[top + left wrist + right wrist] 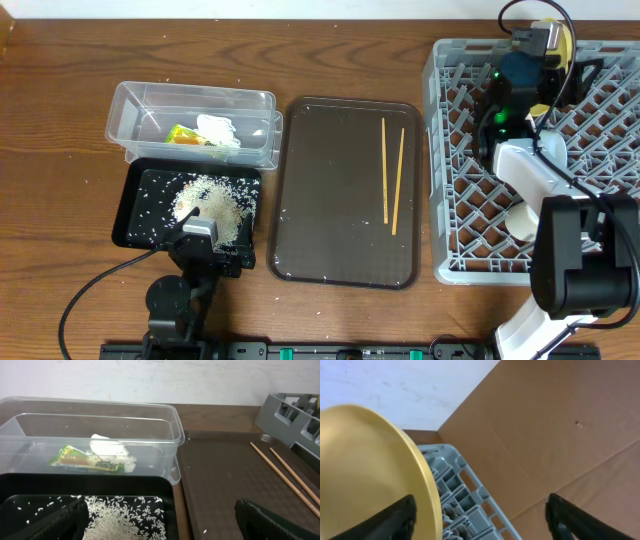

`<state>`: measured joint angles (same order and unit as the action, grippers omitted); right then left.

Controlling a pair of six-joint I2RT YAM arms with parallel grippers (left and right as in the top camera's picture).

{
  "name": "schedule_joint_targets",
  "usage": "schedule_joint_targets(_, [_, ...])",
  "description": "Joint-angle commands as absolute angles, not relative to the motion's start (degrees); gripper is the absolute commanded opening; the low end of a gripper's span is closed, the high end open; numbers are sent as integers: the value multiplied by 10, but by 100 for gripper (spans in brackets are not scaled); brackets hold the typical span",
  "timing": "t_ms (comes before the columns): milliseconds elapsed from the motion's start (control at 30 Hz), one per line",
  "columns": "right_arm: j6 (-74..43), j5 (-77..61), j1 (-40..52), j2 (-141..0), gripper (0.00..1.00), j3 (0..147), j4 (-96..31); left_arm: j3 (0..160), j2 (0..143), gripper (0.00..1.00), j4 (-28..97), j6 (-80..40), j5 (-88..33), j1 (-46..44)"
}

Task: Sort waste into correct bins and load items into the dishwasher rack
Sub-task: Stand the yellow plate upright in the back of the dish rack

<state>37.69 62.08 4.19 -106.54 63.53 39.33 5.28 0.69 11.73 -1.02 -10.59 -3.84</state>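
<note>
The clear tub (135, 100) holds the green-and-orange wrapper (183, 135) and the white tissue (218, 130); both also show in the left wrist view, wrapper (85, 460) and tissue (107, 446). Rice grains (205, 200) lie piled in the black tray (135, 215). My left gripper (205, 232) is open and empty over that tray's near edge, above the rice (120, 517). Two chopsticks (385, 170) lie on the brown serving tray (330, 200). My right gripper (545, 45) is open at the far edge of the grey rack (470, 180). The yellow plate (365, 470) stands on edge against its left finger. The blue bowl is partly visible in the rack, beside my right arm.
A white rounded object (520, 222), perhaps the white bowl, sits in the rack's near part beside my right arm. A few loose grains lie on the brown serving tray. A brown cardboard surface (560, 420) rises behind the rack.
</note>
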Motion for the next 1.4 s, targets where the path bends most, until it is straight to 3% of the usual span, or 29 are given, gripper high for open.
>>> schedule_joint_targets(0, [380,638,74,-1042,89,637,392,39,3,96,121,0,-110,-36])
schedule_joint_targets(167, [371,574,133,-1009,90,637,322,39,3,96,121,0,-109,-36])
schedule_joint_targets(367, [297,314,239,-950,94,637,60,39,3,96,121,0,-110,-36])
schedule_joint_targets(533, [-15,136,283,-924,87,637,-116,39,3,96,121,0,-110,-36])
schedule_joint_targets(733, [-218,36,283,-932,72,637,-301,39,3,96,121,0,-110,-36])
schedule_joint_targets(867, [-231,27,284,-954,65,636,-321,39,3,96,121,0,-110,-36])
schedule_joint_targets(967, [-245,28,285,-975,55,636,-324,39,3,96,121,0,-110,-36])
schedule_joint_targets(1233, [-274,38,286,-1056,46,636,-301,39,3,96,121,0,-109,-36])
schedule_joint_targets(1367, [-274,33,286,-1075,29,636,-302,39,3,96,121,0,-109,-36])
